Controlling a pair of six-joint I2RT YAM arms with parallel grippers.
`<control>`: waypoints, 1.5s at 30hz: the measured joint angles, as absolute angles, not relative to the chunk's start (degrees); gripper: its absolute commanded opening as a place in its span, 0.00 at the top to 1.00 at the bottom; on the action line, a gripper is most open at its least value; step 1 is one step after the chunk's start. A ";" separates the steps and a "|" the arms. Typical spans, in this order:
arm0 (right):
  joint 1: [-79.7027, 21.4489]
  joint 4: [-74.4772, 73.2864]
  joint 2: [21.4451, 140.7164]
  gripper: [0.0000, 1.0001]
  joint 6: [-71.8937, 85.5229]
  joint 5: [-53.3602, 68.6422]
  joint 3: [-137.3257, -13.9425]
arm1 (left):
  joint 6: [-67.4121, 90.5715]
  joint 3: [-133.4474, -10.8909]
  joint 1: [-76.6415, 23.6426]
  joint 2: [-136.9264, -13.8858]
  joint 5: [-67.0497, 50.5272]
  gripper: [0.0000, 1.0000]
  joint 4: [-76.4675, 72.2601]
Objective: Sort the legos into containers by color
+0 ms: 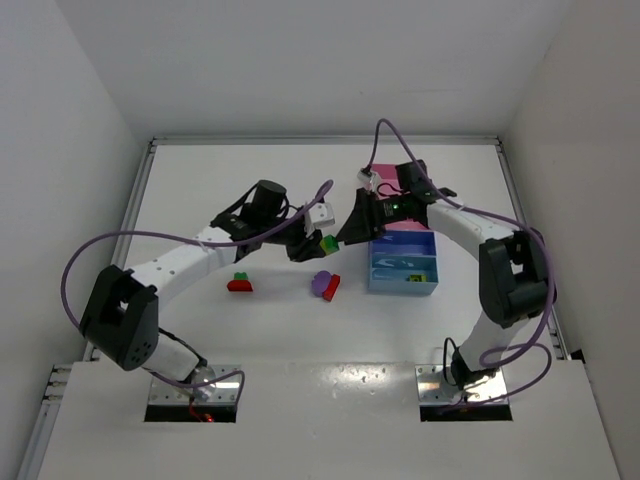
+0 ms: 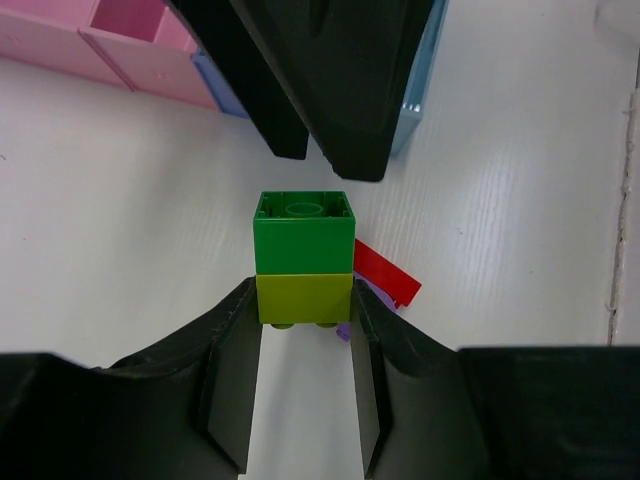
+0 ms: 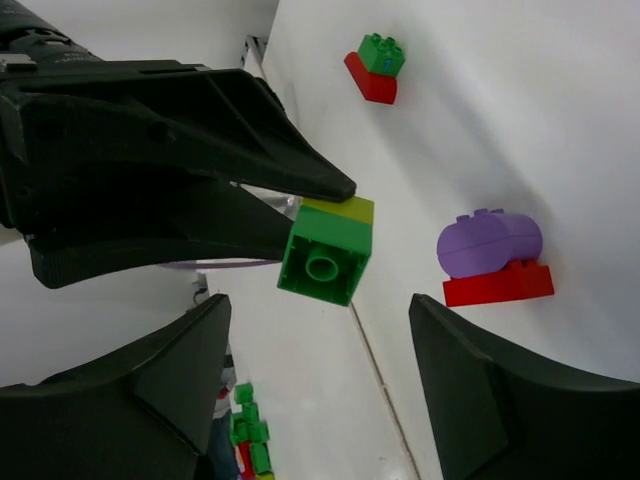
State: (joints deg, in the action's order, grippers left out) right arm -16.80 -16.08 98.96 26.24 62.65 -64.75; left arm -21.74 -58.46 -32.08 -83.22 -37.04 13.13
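Note:
My left gripper (image 1: pixel 306 246) (image 2: pixel 305 305) is shut on the yellow half of a joined yellow-and-green lego pair (image 1: pixel 328 243) (image 2: pixel 303 250) and holds it above the table. My right gripper (image 1: pixel 350 232) (image 3: pixel 318 310) is open, its jaws just short of the green end (image 3: pixel 325 262) without touching it. A purple-and-red pair (image 1: pixel 325 285) (image 3: pixel 492 262) and a red-and-green pair (image 1: pixel 240 283) (image 3: pixel 375 65) lie on the table. The compartment tray (image 1: pixel 432 262) (image 2: pixel 130 45) stands to the right, its pink end partly hidden by the right arm.
Small items lie in the light blue compartments (image 1: pixel 403 270). White walls close the table at the back and sides. Purple cables loop over both arms.

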 measured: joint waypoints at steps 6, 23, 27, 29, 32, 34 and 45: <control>-17.89 -14.57 99.61 0.25 28.18 63.29 -65.08 | -21.78 -58.81 -32.91 -83.83 -36.88 0.82 13.13; -19.59 -14.39 102.94 0.78 29.21 60.05 -66.74 | -22.20 -60.25 -34.02 -85.56 -35.46 0.82 13.26; -19.64 -15.90 102.96 0.90 28.73 58.78 -67.20 | -22.48 -60.25 -34.22 -85.89 -34.87 0.82 13.19; -19.59 -16.80 102.96 0.92 28.32 58.43 -67.66 | -22.65 -60.25 -34.22 -85.89 -34.70 0.82 13.13; -18.98 -19.62 102.96 0.94 26.55 57.28 -69.30 | -23.18 -59.27 -34.22 -85.71 -34.46 0.82 11.05; -18.52 -22.35 102.94 0.94 24.88 56.62 -71.13 | -23.53 -58.02 -34.28 -85.08 -33.95 0.82 8.71; -8.80 -26.30 98.76 0.97 19.84 47.20 -82.35 | -24.38 -52.95 -33.63 -83.40 -32.05 0.82 12.19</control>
